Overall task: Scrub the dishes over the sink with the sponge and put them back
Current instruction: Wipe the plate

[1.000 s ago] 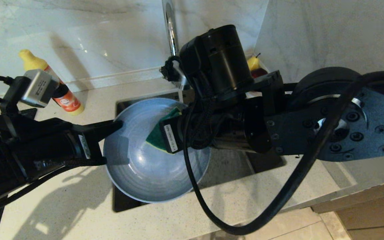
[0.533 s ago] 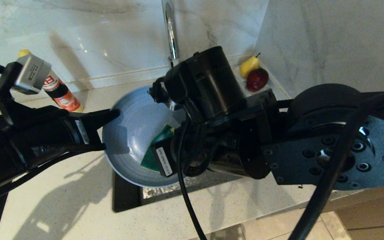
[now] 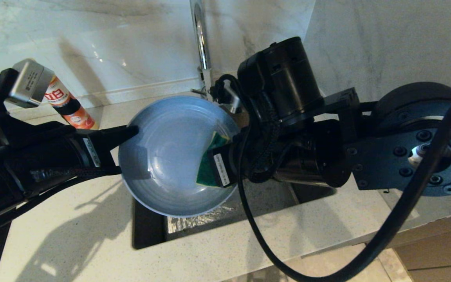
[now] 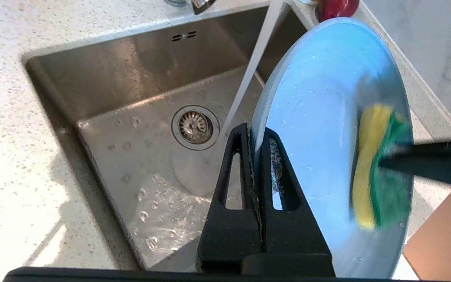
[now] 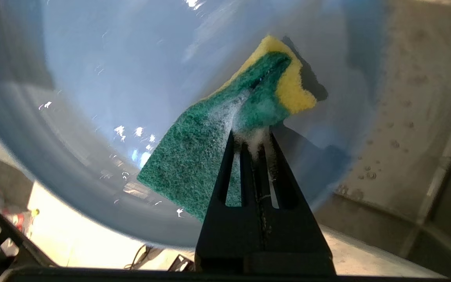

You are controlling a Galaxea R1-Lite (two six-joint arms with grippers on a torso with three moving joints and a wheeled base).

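1. Square stainless steel sink [image 4: 104, 98], wet, round drain strainer at centre.
2. Wide grey-blue plate [image 3: 170, 156], tilted above the sink; left gripper [image 4: 256, 145] pinches its rim.
3. Yellow-and-green sponge [image 5: 225, 129] pressed against the plate's face, pinched by right gripper [image 5: 253, 143].

The left arm reaches in from nine o'clock, its left gripper [image 3: 125, 150] clamped tight, while the right arm stretches across from three o'clock, wrist angled down, right gripper [image 3: 213, 166] pinched closed near centre.
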